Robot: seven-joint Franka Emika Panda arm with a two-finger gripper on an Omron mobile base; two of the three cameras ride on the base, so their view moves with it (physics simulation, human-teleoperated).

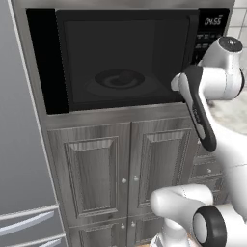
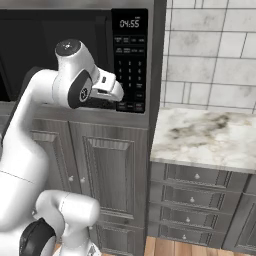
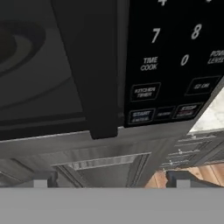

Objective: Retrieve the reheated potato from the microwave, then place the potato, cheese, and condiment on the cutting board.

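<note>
Looking along the hand view, I have the end effector point(image 3: 109, 180) with its two dark tips spread wide apart at the bottom of the picture, nothing between them, pointed at the lower right corner of the microwave point(image 1: 120, 60). The door point(image 3: 48, 65) of black glass is closed, and its dark handle strip point(image 3: 98, 65) runs down the middle of the hand view, ending just above the steel frame. To the right of that strip I read the keypad point(image 3: 175, 61): digits 7, 8 and 0, then time cook, kitchen timer, start and stop keys lower down. Through the glass in the left base view I make out the round turntable plate point(image 1: 119, 78); whether the potato sits on it I cannot tell, the glass is too dark. From the right base view the arm's wrist point(image 2: 102, 85) hangs just in front of the keypad's lower keys, and the display point(image 2: 129, 23) above reads 04:55. Right of the microwave lies the marble bench point(image 2: 210, 135), with drawers point(image 2: 195, 195) beneath it. Below the oven stand grey panelled cabinet doors point(image 1: 120, 169), and a fridge front point(image 1: 19, 144) sits at the far left.
</note>
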